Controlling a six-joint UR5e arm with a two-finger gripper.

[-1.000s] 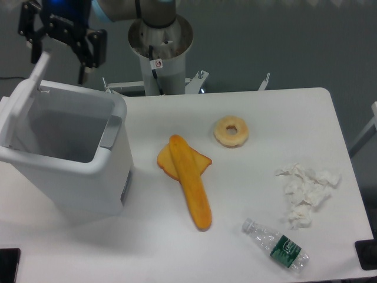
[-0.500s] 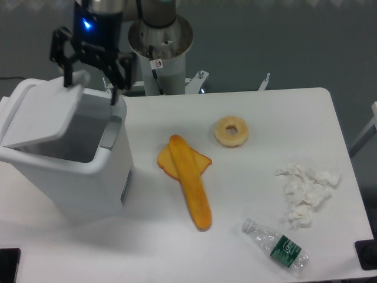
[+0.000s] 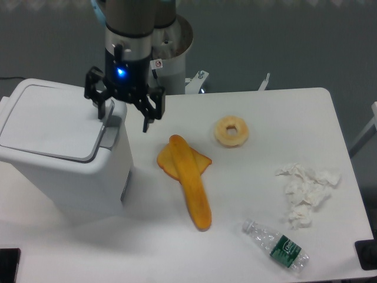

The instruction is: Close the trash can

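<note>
Trash can (image 3: 65, 159) sits at the left side of the table (image 3: 247, 236), and its lid (image 3: 50, 121) now lies flat on top. A moment ago the lid stood up and the bin was open. The gripper (image 3: 125, 109) has moved right and now hangs over the right edge of the lid, by the grey tab (image 3: 112, 127), fingers spread wide and holding nothing. To finish well, I think it should press down gently near the tab so the lid clicks shut, then lift straight up. Further right lie a long bread (image 3: 191, 188), a donut (image 3: 231, 131), crumpled tissues (image 3: 306, 191) and a bottle (image 3: 277, 244).
</note>
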